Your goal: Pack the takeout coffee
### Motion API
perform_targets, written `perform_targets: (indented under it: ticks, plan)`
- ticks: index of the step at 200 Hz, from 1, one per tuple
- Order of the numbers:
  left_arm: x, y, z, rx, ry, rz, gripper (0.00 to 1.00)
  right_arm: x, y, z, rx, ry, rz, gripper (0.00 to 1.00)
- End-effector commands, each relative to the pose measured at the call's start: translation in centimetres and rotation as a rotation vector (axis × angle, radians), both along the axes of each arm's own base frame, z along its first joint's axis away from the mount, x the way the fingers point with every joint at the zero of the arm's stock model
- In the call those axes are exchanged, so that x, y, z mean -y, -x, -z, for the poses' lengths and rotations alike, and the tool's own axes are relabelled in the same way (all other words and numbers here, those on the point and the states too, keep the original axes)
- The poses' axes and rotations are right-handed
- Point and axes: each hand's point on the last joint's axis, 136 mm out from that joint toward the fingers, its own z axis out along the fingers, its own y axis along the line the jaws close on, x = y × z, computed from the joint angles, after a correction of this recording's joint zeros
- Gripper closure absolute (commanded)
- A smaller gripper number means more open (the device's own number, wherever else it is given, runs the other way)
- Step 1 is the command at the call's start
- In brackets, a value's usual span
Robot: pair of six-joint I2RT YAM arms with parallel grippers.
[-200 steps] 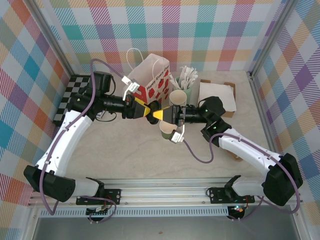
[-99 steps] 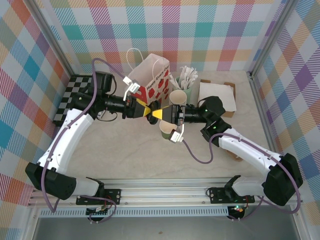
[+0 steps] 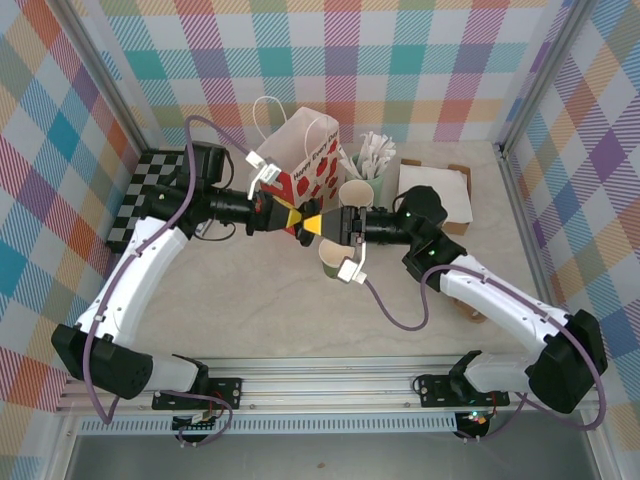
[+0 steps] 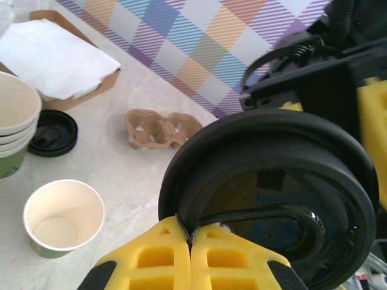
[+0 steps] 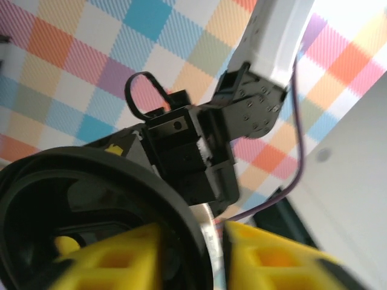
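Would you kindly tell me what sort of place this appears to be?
Probably a staged robot test cell dressed as a takeaway counter: plaid backdrop walls, a red-and-white paper bag, stacked paper cups and a cardboard cup carrier.

By 1 paper bag [image 3: 305, 165] stand 1 cup stack [image 3: 355, 192], 1 cutlery cup [image 3: 376, 165] and 1 open cup [image 4: 60, 217]. 1 cup carrier [image 4: 272, 181] and 1 loose lid [image 4: 53, 133] show.

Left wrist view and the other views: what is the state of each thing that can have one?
left gripper: shut on the black lid rim
right gripper: open beside that lid
black lid: held in the air
green cup: upright, unlidded, empty
spare lid: lying flat
paper bag: standing, mouth open
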Motion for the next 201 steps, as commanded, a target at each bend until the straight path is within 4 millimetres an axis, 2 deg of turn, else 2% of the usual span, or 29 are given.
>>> perform_targets:
  ticks: [1,5,25,34,57,68,95,112,125,136,148,161,176,177,201]
  plan:
    - [0.0,-0.6,-0.9,0.073,-0.005,-0.084,1.00,0.9,-2.3,1.0,-0.345,0.089,0.173,0.32]
    - [-0.2,-0.9,-0.8,0.077,-0.013,-0.108,1.00,1.2,-2.6,1.1,-0.442,0.096,0.205,0.24]
    - [-1.3,-2.9,-0.2,0.095,-0.057,-0.255,1.00,2.7,-4.6,1.9,-0.836,0.087,0.386,0.11]
    - [-2.0,-3.9,0.2,0.094,-0.082,-0.330,1.00,3.6,-5.4,3.0,-1.020,0.086,0.484,0.00]
    - [-3.0,-5.0,1.3,0.043,-0.113,-0.432,1.00,5.2,-5.6,5.9,-1.346,0.057,0.626,0.00]
    - [-3.0,-5.0,1.9,0.010,-0.114,-0.459,1.00,5.6,-5.2,6.3,-1.468,0.013,0.634,0.00]
    - [-3.8,-5.3,4.0,-0.043,-0.172,-0.587,1.00,6.4,-5.1,4.9,-1.728,-0.230,0.583,0.00]
    - [-2.8,-4.4,5.0,-0.081,-0.205,-0.578,1.00,7.1,-6.9,3.7,-1.914,-0.494,0.551,0.00]
    - [-1.9,-3.7,6.1,-0.121,-0.243,-0.562,1.00,7.1,-8.3,3.9,-2.185,-0.693,0.532,0.00]
    - [-1.8,-3.3,7.2,-0.156,-0.297,-0.574,1.00,6.9,-9.0,5.8,-2.416,-0.799,0.583,0.00]
    - [-1.7,-2.9,8.4,-0.197,-0.344,-0.590,1.00,7.3,-9.8,8.6,-2.580,-0.954,0.686,0.00]
    - [-1.6,-2.7,9.6,-0.233,-0.368,-0.615,1.00,8.1,-10.1,11.4,-2.692,-1.106,0.773,0.00]
    - [-1.1,-2.5,10.6,-0.270,-0.364,-0.630,1.00,8.9,-9.9,13.4,-2.778,-1.228,0.800,0.00]
    - [-1.1,-2.5,10.7,-0.271,-0.363,-0.629,1.00,8.9,-9.9,13.6,2.771,1.229,-0.796,0.00]
    - [-1.3,-2.3,12.1,-0.306,-0.409,-0.704,1.00,9.0,-9.5,15.0,2.735,1.142,-0.764,0.00]
